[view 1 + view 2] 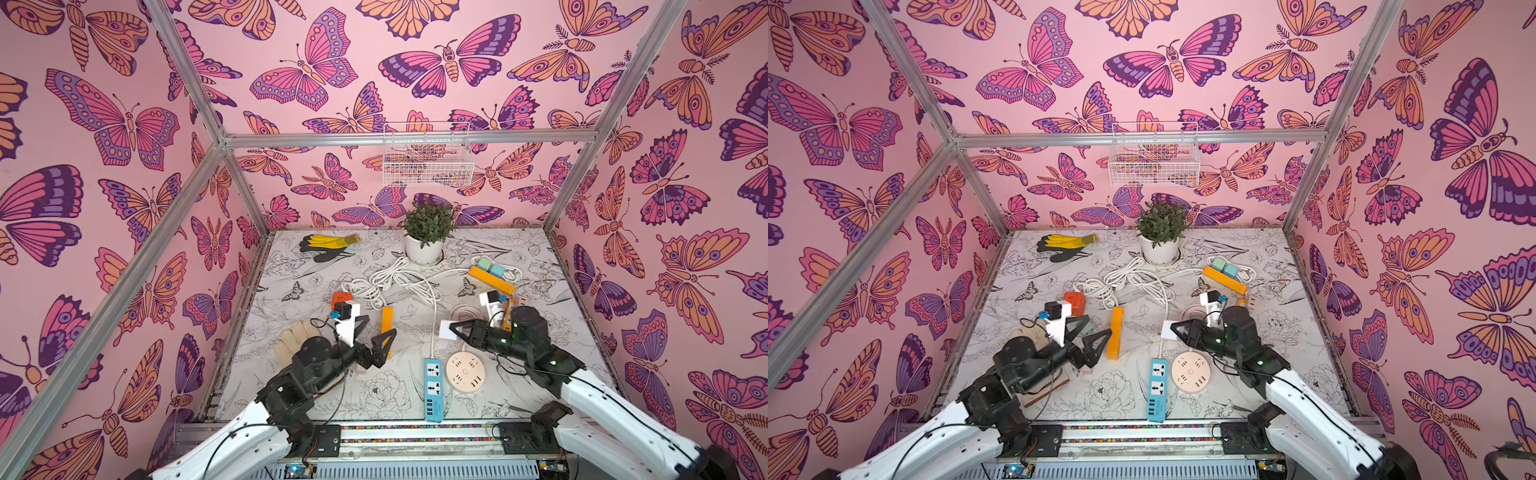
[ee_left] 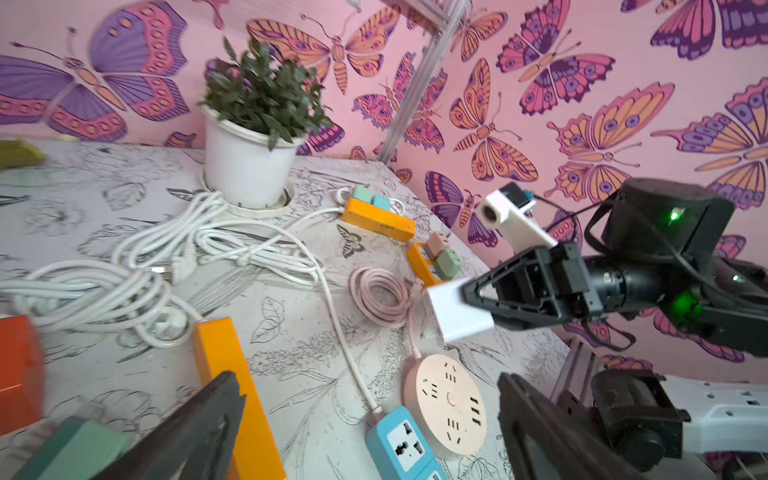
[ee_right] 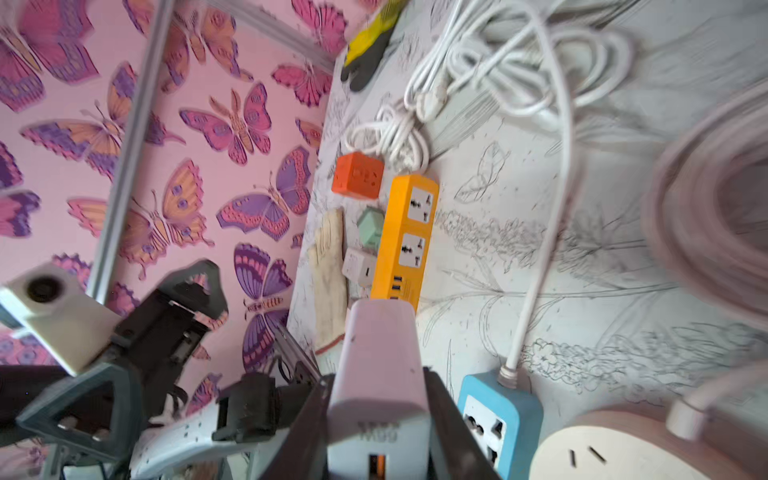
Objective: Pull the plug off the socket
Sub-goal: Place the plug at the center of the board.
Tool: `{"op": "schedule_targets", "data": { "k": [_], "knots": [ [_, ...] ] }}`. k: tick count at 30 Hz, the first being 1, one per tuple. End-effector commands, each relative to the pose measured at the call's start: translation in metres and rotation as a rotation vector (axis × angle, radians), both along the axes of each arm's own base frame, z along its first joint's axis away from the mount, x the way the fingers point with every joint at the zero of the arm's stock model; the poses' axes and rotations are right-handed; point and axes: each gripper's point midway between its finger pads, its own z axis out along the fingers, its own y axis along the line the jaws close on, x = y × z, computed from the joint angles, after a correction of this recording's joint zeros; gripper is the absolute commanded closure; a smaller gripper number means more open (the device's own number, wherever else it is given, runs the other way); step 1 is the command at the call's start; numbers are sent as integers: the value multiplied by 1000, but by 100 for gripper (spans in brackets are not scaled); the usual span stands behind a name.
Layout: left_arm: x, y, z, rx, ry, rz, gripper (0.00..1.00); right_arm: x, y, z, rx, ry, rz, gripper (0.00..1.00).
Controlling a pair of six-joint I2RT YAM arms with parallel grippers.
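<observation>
The right hand (image 1: 454, 328) is closed on the white plug (image 1: 445, 330), pinching it between both fingers; the plug is held raised above the desk (image 1: 561, 332), just beyond the cable end of the blue power strip (image 1: 433, 388) and apart from it. The left hand (image 1: 381, 325) is spread wide and hovers to the left of the blue power strip, over the orange power strip (image 1: 387, 316) that lies flat on the desk. The round pink socket (image 1: 464, 370) lies just beside the blue power strip on its right side, below the raised plug in both top views.
</observation>
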Motion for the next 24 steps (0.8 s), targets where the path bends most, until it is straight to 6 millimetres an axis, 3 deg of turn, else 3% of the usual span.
{"op": "schedule_targets", "data": {
  "k": [1,6,11,15,24],
  "knots": [
    [0,29,-13,43,47,108,1,1,56,45,85,-139,101,86],
    [-9,40,-11,39,56,121,0,14,132,18,-35,-91,181,86],
    [-15,47,-13,34,76,132,1,26,178,-23,-243,-20,220,85],
    [-18,53,-10,28,67,144,1,32,196,-46,-337,24,239,84],
    [-19,60,-14,30,73,170,1,29,214,-78,-481,49,310,81]
  ]
}}
